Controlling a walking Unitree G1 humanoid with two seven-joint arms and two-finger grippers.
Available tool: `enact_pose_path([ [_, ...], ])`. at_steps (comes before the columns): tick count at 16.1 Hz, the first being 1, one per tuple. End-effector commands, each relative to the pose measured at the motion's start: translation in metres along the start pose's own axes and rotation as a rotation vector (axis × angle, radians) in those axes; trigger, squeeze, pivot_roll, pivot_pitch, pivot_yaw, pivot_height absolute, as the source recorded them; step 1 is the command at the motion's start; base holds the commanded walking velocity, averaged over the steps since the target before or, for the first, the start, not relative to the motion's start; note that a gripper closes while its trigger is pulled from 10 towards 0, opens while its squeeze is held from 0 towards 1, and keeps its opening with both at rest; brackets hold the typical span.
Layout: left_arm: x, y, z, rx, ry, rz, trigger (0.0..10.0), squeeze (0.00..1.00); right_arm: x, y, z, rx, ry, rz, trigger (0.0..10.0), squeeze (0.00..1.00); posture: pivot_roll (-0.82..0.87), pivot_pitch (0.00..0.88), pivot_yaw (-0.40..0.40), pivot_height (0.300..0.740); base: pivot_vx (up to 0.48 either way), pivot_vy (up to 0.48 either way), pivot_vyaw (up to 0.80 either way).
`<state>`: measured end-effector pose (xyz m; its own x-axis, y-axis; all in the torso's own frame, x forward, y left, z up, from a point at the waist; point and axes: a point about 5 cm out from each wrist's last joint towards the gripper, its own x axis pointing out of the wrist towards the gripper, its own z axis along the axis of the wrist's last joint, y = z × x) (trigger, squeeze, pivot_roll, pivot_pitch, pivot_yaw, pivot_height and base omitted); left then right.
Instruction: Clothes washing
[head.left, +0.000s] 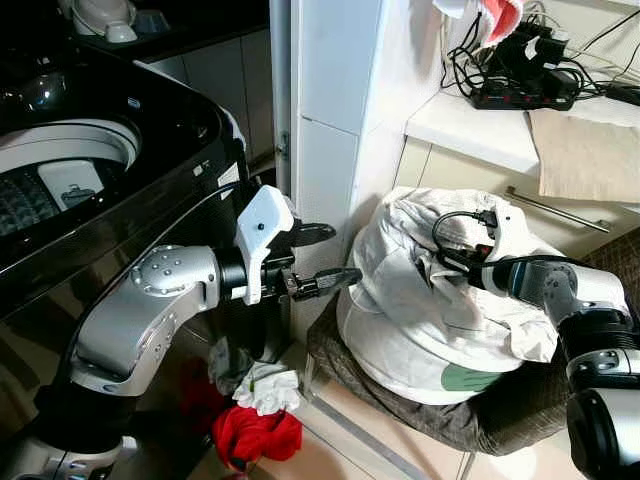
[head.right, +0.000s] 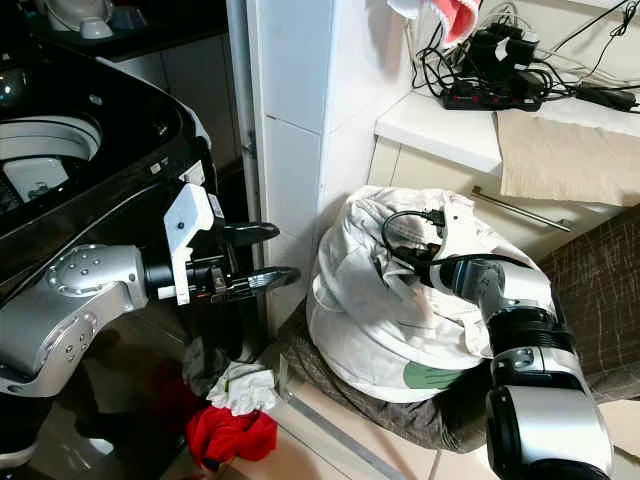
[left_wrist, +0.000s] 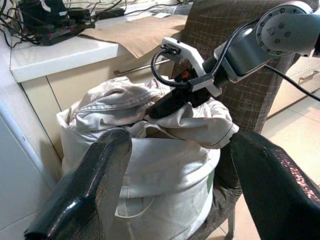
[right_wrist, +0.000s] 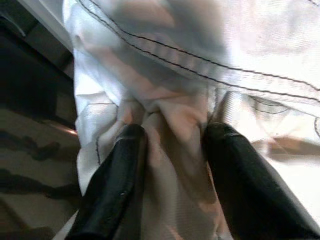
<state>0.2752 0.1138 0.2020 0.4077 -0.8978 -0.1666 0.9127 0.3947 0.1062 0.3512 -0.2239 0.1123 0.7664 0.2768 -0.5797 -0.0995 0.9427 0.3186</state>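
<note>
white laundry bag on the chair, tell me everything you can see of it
The white laundry bag is a bulging, crumpled sack of thin woven-looking cloth with dark stitched seams and a green patch low on its front. It sits upright on a brown checked chair, beside a white pillar. Its top is bunched and folded over. The right pincer is open in the cloth at the top; the left pincer hovers open, apart from it.

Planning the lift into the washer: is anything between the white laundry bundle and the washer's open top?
The left gripper, open, hangs in the gap between the white bundle and the washer. The white pillar stands just behind that gap. The right gripper is already in the bundle's cloth, open.
</note>
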Motion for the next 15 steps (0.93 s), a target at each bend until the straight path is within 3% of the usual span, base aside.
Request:
enact_pose_path([
  [1,0.001,-0.004,0.004,0.016,-0.003,-0.015,10.0,0.0,-0.001,0.0,-0.003,0.024,0.005,0.015,0.0,0.0,-0.02,0.0,-0.02,0.74,0.0,0.0,0.0],
  [7,0.002,-0.001,0.007,0.029,-0.022,0.014,10.0,0.0,-0.013,0.004,0.016,0.078,-0.097,0.124,0.0,0.0,-0.02,0.0,-0.024,0.74,0.0,0.0,0.0],
  [10,0.001,0.015,0.021,0.04,-0.13,0.144,10.0,0.0,-0.056,0.029,0.066,0.075,-0.361,0.422,0.0,0.0,-0.02,0.0,-0.028,0.74,0.0,0.0,0.0],
  [11,0.002,0.016,0.025,0.05,-0.162,0.162,10.0,0.0,-0.067,0.035,0.074,0.056,-0.404,0.478,0.0,0.0,-0.02,0.0,-0.028,0.74,0.0,0.0,0.0],
  [12,0.004,0.019,0.033,0.044,-0.216,0.179,10.0,0.0,-0.09,0.046,0.088,0.003,-0.473,0.572,0.0,0.0,-0.02,0.0,-0.028,0.74,0.0,0.0,0.0],
  [13,0.004,0.019,0.033,0.044,-0.216,0.179,10.0,0.0,-0.09,0.046,0.088,0.003,-0.473,0.572,0.0,0.0,-0.02,0.0,-0.028,0.74,0.0,0.0,0.0],
  [14,0.01,0.017,0.042,0.05,-0.269,0.178,10.0,0.0,-0.11,0.058,0.099,-0.043,-0.527,0.659,0.0,0.0,-0.04,0.0,-0.039,0.74,0.0,0.0,0.0],
  [15,0.012,0.017,0.045,0.048,-0.289,0.179,10.0,0.0,-0.114,0.061,0.099,-0.07,-0.522,0.653,0.0,0.0,-0.04,0.0,-0.039,0.74,0.0,0.0,0.0],
])
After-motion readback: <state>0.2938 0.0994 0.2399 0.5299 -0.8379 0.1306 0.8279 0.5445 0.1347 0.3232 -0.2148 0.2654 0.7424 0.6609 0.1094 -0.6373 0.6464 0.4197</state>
